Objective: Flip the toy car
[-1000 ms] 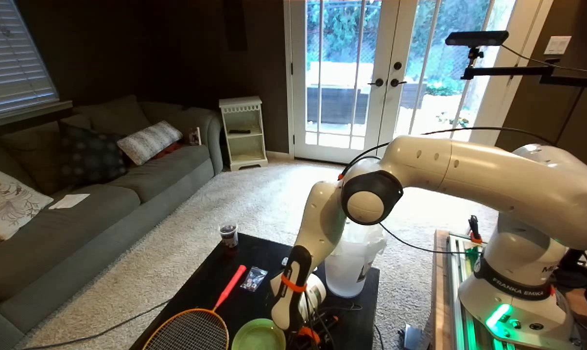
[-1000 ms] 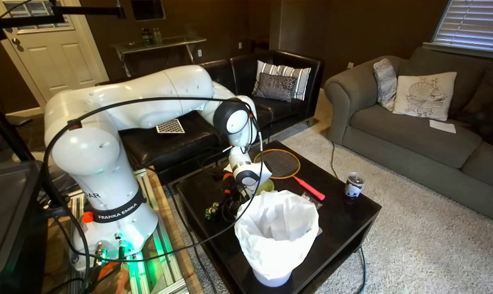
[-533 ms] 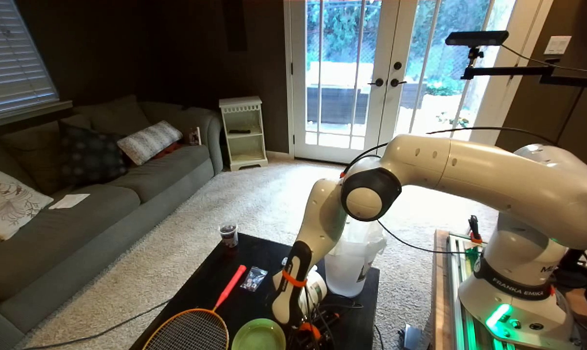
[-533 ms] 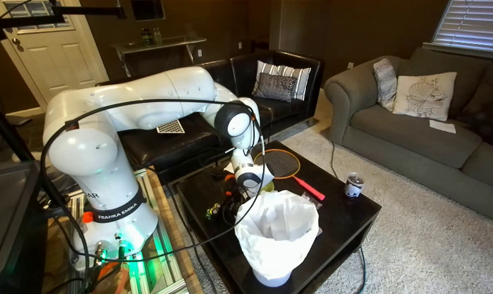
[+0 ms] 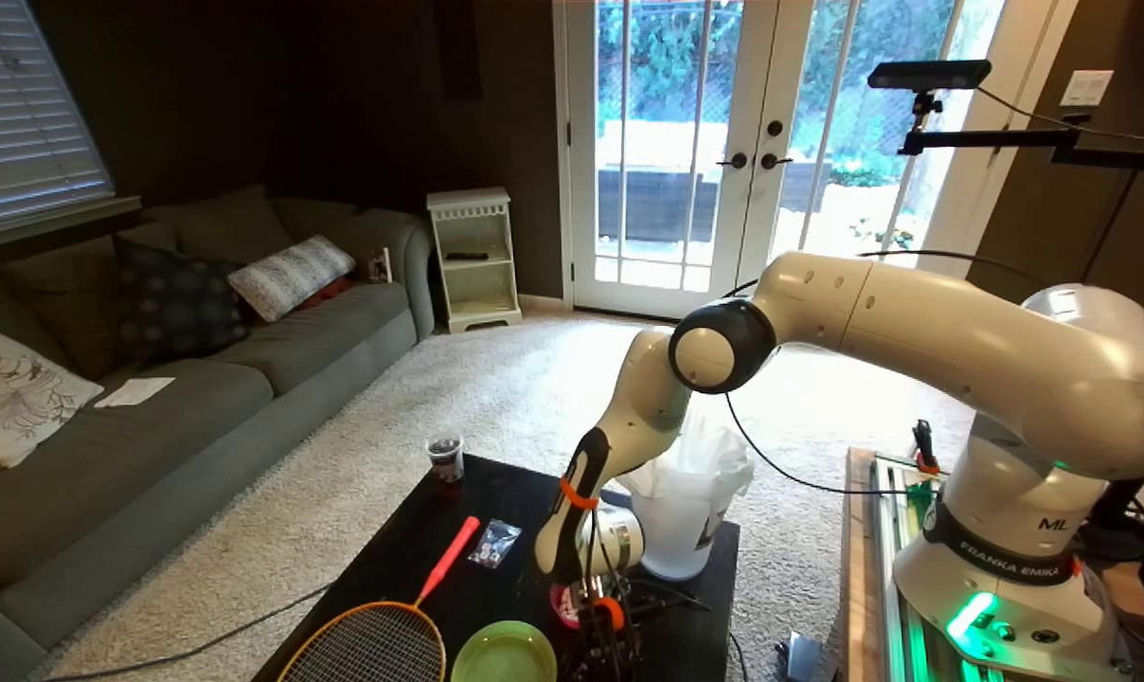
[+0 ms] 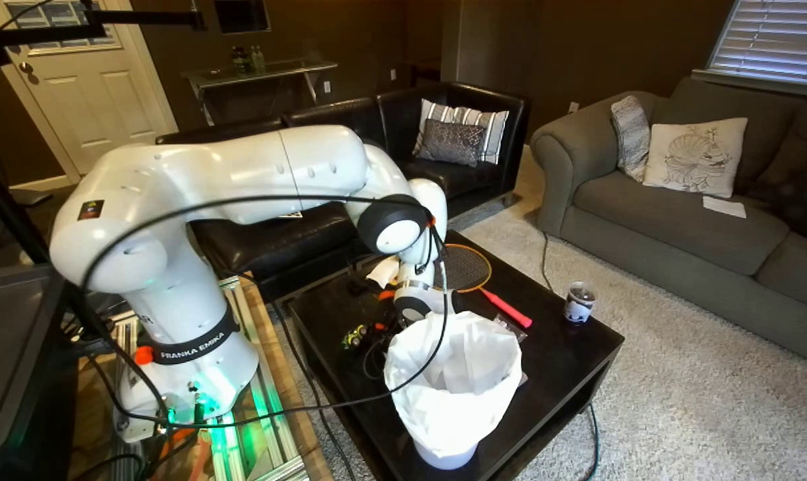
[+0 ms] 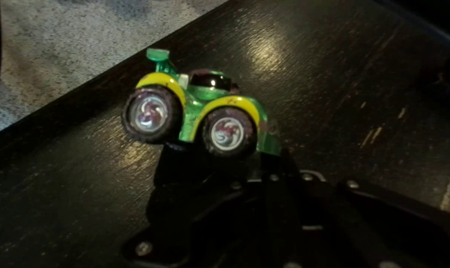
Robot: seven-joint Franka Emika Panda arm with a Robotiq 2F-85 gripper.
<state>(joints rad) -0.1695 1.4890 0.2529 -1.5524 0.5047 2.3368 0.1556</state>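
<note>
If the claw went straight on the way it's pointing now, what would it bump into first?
Most likely the toy car: in the wrist view it sits right at the end of the claw, perhaps touching or even held. Behind it shows the dark table; how far is unclear.

I'm in somebody's home, a living room — under the claw is a dark coffee table on pale carpet. Farther out from the claw stand a grey sofa with throw pillows, a shiny black couch and glass-paned double doors.
</note>
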